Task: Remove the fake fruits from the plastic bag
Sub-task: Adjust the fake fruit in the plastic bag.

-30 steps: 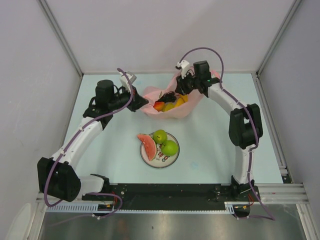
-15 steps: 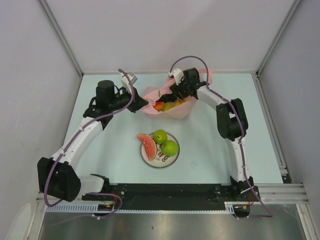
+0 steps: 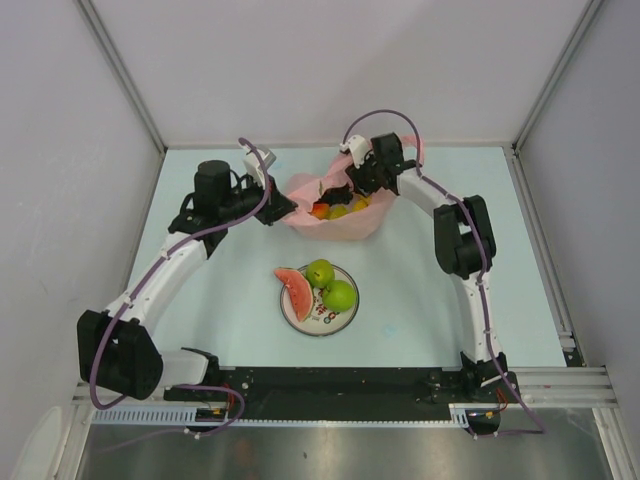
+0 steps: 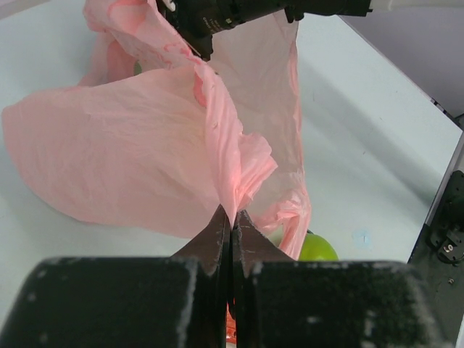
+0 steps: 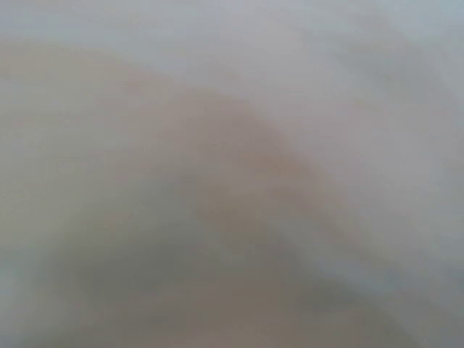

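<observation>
While fast in the clamped left claw [image 4: 231,217], plastic bag [image 4: 123,159] (right claw [image 3: 350,183]: gape untellable)

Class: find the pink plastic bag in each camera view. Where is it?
Top view: bag, upper middle of the picture.
Left wrist view: bag fills the centre.
Right wrist view: too blurred to tell.
Shared landmark: the left claw pinching the bag's edge.

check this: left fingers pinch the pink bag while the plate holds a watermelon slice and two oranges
Not oranges: the top view shows two green fruits beside the watermelon slice on the plate. The left fingers do pinch the bag.
</observation>
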`<state>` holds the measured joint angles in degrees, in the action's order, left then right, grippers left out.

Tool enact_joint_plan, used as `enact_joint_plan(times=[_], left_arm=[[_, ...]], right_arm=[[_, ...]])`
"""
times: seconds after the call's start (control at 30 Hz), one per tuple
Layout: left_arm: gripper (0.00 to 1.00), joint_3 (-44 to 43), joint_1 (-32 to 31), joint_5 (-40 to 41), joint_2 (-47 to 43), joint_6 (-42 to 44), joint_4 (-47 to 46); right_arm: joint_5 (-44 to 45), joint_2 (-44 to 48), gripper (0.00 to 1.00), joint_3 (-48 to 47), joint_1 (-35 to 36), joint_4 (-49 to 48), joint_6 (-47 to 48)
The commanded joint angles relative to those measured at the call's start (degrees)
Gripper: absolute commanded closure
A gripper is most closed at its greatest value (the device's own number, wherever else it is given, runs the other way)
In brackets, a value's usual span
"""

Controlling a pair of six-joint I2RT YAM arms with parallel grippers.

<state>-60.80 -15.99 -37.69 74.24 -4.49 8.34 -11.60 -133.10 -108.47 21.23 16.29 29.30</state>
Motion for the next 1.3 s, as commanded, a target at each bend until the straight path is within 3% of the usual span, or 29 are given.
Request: enact_joint_plan(times=[0.0,0.23,0.43,0.67,0.8,0.9,1.0,1.07,1.1,1.27], left_arm=[[1.0,-0.82,0.34,-0.72,0.21,0.19,-1.13],[1.0,-1.96,0.43,-0.19,0.91,-0.52,-2.27],[1.0,-1.44,-0.01,0.25,0.82,-1.39,-3.33],[0.99,-2.04,-2.64,2.09,0.73,1.84,-1.49],[1.0,-4.59,-6.76,7.62,2.49,4.4,2.46],[1.0,-6.52,-8.09,9.03,3.72,5.29,3.52],[1.0,-9.42,-8.62,12.37,4.07,4.84,3.7],[1.0,-10.92,-8.97,14.57,5.47,7.21,5.63],[1.0,-13.01,-9.06,14.84,6.09,7.91,6.59],[1.0,-17.42,-9.32,12.73,11.1,12.14,12.22]], right_arm=[[-12.28,10.39,0.78,-3.33,-0.49,0.23,-6.52],[-18.99,20.41,0.81,0.27,0.74,6.98,-7.42],[-23.47,25.95,0.78,8.6,0.39,5.69,-10.31],[-19.53,20.43,0.78,12.93,-0.92,3.3,-6.72],[-18.72,17.61,0.78,11.79,-4.35,5.23,-3.55],[-20.49,20.06,0.68,13.19,-6.72,8.64,-3.9],[-17.59,26.55,0.41,19.75,-6.99,10.86,-3.11],[-17.24,29.2,0.33,21.88,-6.56,12.79,-1.27],[-16.45,31.47,0.25,22.85,-5.77,12.71,-1.61],[-14.79,32.47,0.21,20.93,-4.19,6.91,-6.18]])
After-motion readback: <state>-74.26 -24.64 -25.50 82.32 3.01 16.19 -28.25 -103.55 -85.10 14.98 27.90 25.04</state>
